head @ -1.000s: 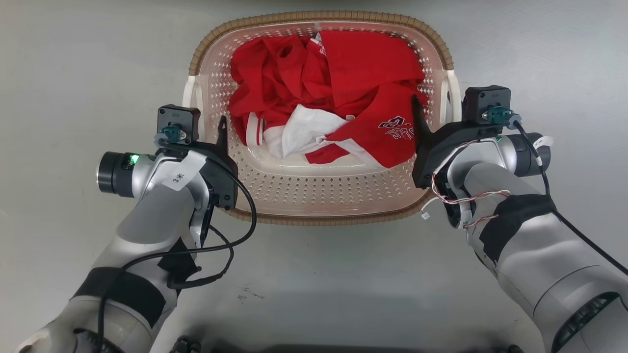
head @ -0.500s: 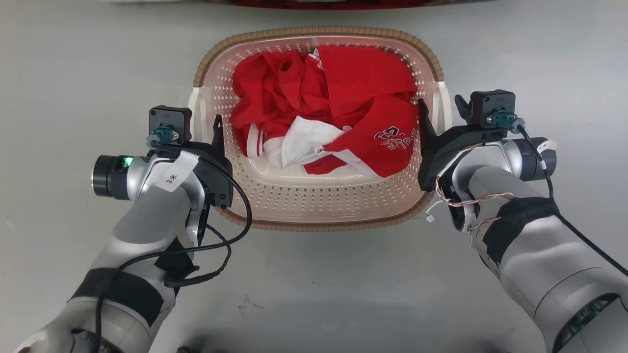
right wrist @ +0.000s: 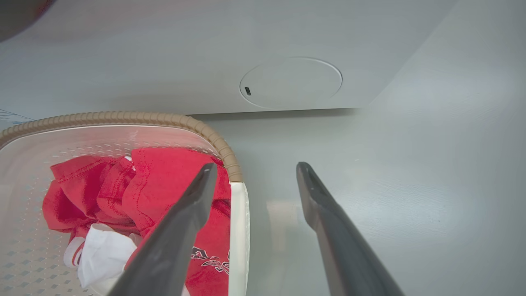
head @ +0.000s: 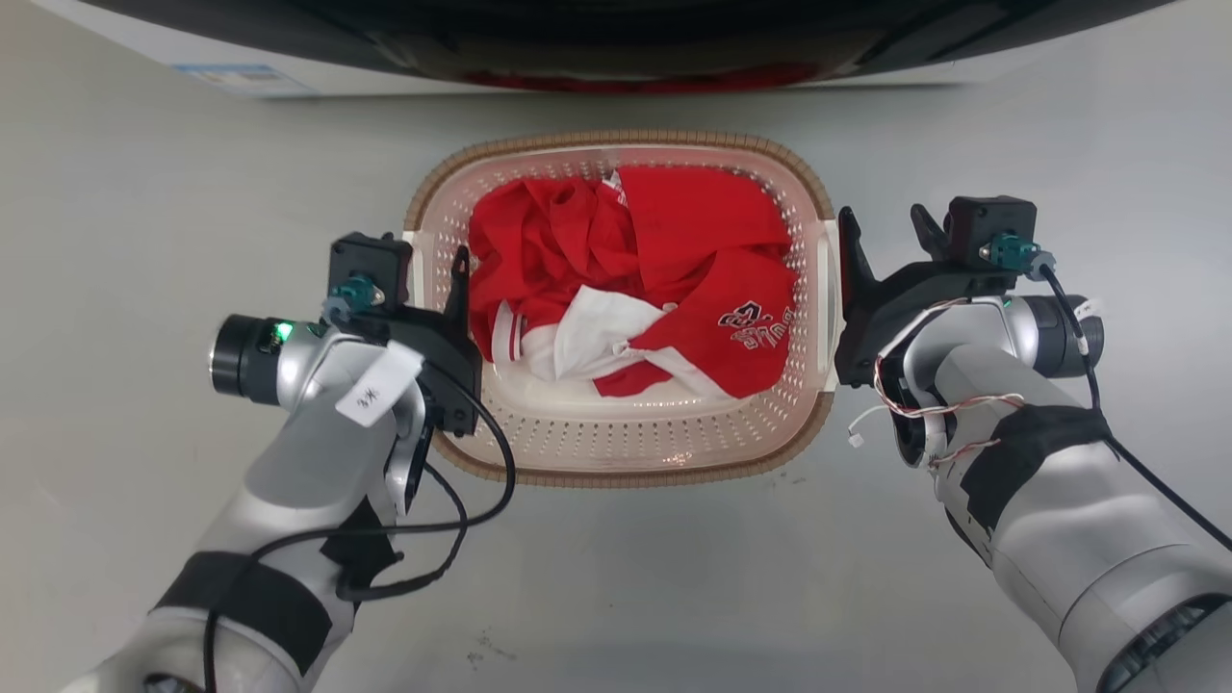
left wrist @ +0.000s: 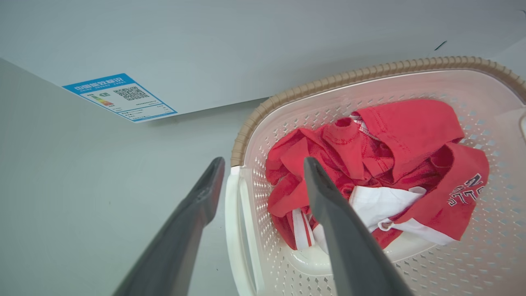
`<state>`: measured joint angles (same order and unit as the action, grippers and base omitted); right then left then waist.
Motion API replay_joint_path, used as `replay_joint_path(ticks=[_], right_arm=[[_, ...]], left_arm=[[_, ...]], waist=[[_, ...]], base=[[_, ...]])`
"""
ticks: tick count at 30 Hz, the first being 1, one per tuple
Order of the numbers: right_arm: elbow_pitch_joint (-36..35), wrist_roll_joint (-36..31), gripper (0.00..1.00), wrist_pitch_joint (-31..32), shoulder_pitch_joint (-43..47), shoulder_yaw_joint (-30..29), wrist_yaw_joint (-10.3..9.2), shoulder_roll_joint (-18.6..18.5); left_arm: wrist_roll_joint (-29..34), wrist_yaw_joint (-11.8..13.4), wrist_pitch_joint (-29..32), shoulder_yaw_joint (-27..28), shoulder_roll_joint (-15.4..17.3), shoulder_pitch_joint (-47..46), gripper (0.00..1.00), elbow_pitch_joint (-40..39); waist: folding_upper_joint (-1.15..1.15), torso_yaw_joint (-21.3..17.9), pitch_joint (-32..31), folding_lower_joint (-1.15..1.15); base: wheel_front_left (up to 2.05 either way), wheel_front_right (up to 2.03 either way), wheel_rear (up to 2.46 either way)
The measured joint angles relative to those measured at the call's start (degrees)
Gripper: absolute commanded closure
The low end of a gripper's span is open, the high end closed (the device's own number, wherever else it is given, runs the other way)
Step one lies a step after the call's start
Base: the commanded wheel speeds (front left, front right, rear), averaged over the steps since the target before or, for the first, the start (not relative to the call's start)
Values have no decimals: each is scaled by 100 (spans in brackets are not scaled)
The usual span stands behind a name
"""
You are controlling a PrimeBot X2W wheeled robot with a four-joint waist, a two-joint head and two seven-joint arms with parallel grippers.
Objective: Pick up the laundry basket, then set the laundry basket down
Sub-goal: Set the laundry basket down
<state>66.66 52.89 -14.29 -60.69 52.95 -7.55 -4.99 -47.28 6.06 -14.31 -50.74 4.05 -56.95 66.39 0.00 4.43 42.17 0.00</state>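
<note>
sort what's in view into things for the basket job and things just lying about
For the job: laundry basket; left gripper, open astride the left handle; right gripper, open astride the right handle.
Just there: red and white garments in the basket; washing machine; its blue energy label; floor.

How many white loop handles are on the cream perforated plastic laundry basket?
2. The left handle of the cream perforated plastic laundry basket sits between the fingers of the open left gripper; the right handle, opposite, sits between the fingers of the open right gripper. No others seen.
</note>
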Motion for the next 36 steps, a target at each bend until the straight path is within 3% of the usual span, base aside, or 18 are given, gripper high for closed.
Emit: replay_joint_path(ticks=[6, 21, 36], right_arm=[[-361, -132, 0, 0, 326, -241, 0, -115], [-1484, -654, 0, 0, 1722, -1007, 0, -427], [-2959, -1517, 0, 0, 3822, -2337, 0, -601]], left_arm=[[190, 33, 0, 110, 129, 469, 0, -446], [658, 105, -1, 1016, 415, 2003, 0, -1919], [1833, 108, -1, 2605, 492, 3999, 0, -3119]], waist=[[0, 9, -447, 0], [0, 59, -1686, -1], [-1, 52, -2971, -1]], base=[[0, 0, 0], [0, 0, 0], [0, 0, 0]])
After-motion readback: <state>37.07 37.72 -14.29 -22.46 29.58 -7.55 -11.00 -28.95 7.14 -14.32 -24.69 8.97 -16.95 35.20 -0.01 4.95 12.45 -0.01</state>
